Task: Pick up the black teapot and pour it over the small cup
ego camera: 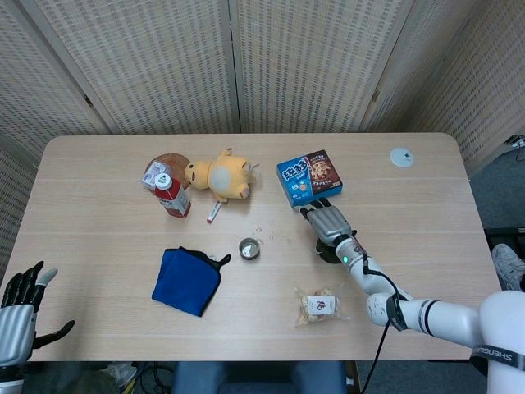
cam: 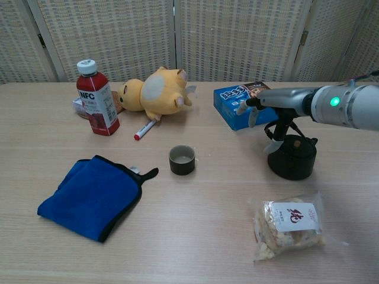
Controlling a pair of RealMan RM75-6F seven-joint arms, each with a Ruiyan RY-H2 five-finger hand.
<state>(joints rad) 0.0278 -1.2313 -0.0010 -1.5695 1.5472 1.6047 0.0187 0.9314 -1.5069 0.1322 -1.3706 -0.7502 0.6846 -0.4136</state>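
Head view: my left hand (ego camera: 18, 305) sits at the table's 8 o'clock corner, fingers spread wide, holding nothing. Red NFC juice bottle (cam: 95, 105) stands upright at 11 o'clock; just beside it lies the yellow plush toy (cam: 154, 93), with a red-and-white marker pen (cam: 144, 129) at its lower edge. Blue folded cloth with black trim (cam: 90, 195) lies at 7 o'clock. Small dark ceramic cup (cam: 182, 160) stands near the centre of the light wooden table (cam: 189, 236), apart from everything. Blue cookie box (cam: 247, 105) lies at 1 o'clock. My right hand (cam: 266, 106) hangs over the black round teapot (cam: 291, 158), which stands at 3 o'clock of the cup, fingers extended flat above the handle, thumb pointing down beside it; whether it touches, I cannot tell. Clear snack bag (cam: 287, 226) lies at 5 o'clock.
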